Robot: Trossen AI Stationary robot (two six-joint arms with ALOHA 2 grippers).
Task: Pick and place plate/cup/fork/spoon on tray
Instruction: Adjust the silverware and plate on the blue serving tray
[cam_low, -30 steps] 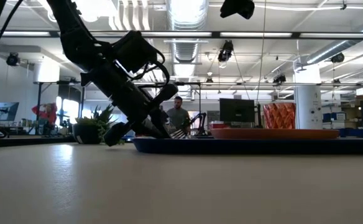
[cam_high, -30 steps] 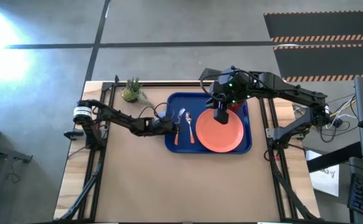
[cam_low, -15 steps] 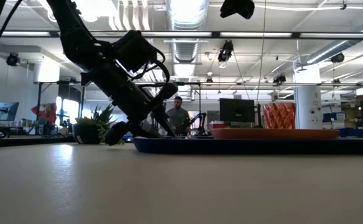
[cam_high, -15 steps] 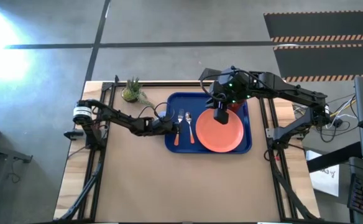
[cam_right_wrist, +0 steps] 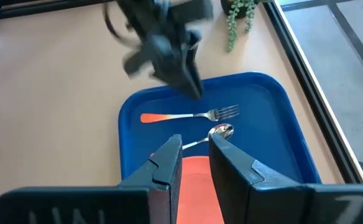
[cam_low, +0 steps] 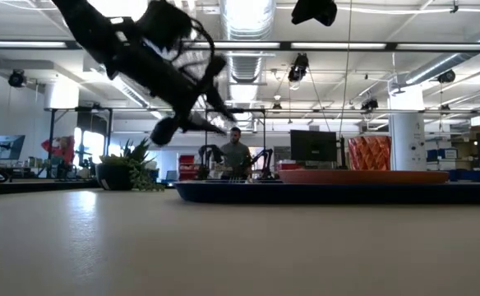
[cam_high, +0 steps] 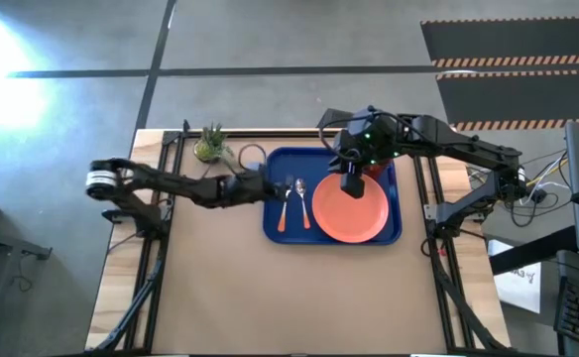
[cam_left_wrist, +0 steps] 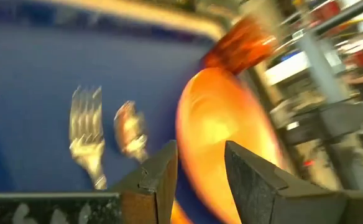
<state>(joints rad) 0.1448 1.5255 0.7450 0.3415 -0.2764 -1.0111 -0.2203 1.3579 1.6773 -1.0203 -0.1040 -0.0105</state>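
Left gripper (cam_high: 260, 185) at left rim of tray (cam_high: 394, 236), raised above it, fingers parted, empty. Fork (cam_high: 285, 203) and spoon (cam_high: 300, 201) flat in tray left part, side by side. Plate (cam_high: 350, 208) right of them. Right gripper (cam_high: 352, 184) over plate far edge, fingers slightly apart, holding nothing. Cup (cam_high: 374, 169) at tray far rim, partly hidden.

fork (cam_high: 283, 203), spoon (cam_high: 302, 201), plate (cam_high: 350, 209) in tray (cam_high: 394, 234)

No readable text, labels, brands or numbers in any view except white hand-marked letters on the gripper parts, such as a "T" in the right wrist view; the paper sheet (cam_high: 517, 274) at the right edge of the high view is too small to tell whether it carries print
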